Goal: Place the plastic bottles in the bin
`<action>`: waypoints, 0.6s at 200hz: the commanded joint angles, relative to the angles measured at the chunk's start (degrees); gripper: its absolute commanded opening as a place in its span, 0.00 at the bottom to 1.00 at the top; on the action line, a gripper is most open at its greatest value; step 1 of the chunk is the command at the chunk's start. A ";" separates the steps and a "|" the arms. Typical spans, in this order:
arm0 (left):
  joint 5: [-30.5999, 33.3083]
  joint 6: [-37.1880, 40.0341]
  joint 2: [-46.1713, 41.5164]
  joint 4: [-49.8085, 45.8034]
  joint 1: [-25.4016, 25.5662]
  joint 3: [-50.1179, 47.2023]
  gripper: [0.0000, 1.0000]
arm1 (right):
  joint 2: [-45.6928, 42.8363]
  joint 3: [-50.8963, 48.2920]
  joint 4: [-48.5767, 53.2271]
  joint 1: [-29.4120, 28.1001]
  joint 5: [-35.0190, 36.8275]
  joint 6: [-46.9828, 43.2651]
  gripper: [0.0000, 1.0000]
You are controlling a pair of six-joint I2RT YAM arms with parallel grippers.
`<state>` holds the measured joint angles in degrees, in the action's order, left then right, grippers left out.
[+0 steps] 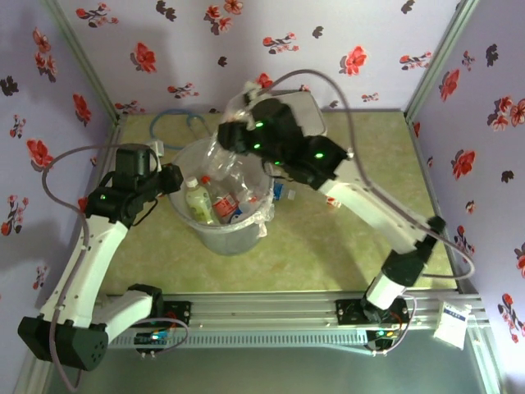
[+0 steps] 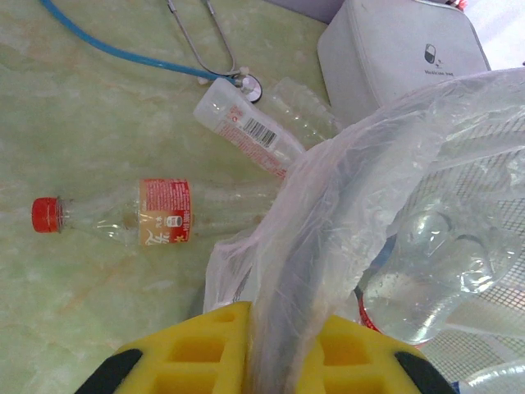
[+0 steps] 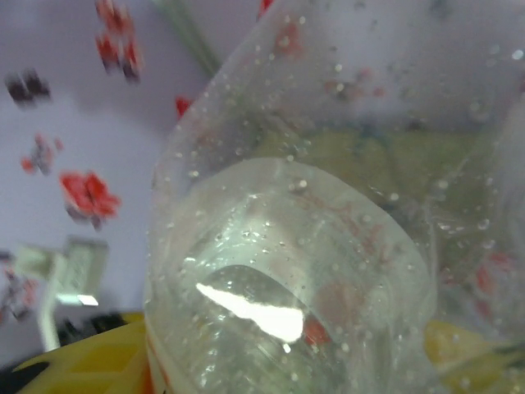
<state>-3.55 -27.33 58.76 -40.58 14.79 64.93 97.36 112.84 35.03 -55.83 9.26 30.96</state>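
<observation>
At frame centre your right gripper (image 1: 231, 137) clamped a bottle (image 3: 287, 271) over the bin (image 1: 215, 238), left gripper (image 2: 283, 345) pinching its liner (image 2: 344, 180); a tug might have tipped it.

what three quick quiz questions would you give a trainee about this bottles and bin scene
1. True or false: the left gripper is clamped on the clear bag liner of the bin.
2. Pick one: what does the right gripper hold above the bin? A, a clear bottle. B, the white box. C, nothing.
3. Short answer: in the left wrist view, what colour is the cap of the labelled bottle lying on the table?

Key: 1 true. 2 A. 3 red.
</observation>
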 commanded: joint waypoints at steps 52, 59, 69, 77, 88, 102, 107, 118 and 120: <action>-0.09 2.95 1.09 -0.91 -0.41 2.32 0.00 | 10.62 2.64 10.23 -2.42 0.00 -4.03 0.44; -0.05 3.30 1.09 -0.70 -0.39 2.14 0.00 | 11.41 2.20 10.13 -2.66 -0.41 -3.87 0.44; -0.10 3.51 1.18 -0.31 -0.41 2.05 0.00 | 12.39 1.80 9.79 -2.96 -1.01 -3.64 0.45; -0.34 3.52 1.42 0.01 -0.38 2.13 0.00 | 13.24 1.93 9.78 -3.18 -1.33 -3.37 0.46; -0.99 3.60 2.00 0.36 -0.38 2.52 0.00 | 14.26 1.87 9.72 -3.36 -1.61 -2.93 0.48; -1.67 3.78 2.41 0.73 -0.40 2.90 0.00 | 15.41 1.61 9.66 -3.71 -1.97 -2.19 0.51; -1.84 3.86 2.41 0.92 -0.44 2.92 0.00 | 15.72 1.45 9.64 -3.84 -2.04 -1.88 0.52; -1.98 4.08 2.17 1.33 -0.37 2.76 0.00 | 16.24 0.88 9.54 -4.09 -2.04 -1.29 0.55; -1.98 4.09 2.11 1.32 -0.37 2.71 0.00 | 16.31 0.78 9.54 -4.10 -2.00 -1.20 0.55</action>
<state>-4.03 -26.06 60.66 -41.23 14.61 66.41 112.44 113.95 43.66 -59.07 8.14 28.29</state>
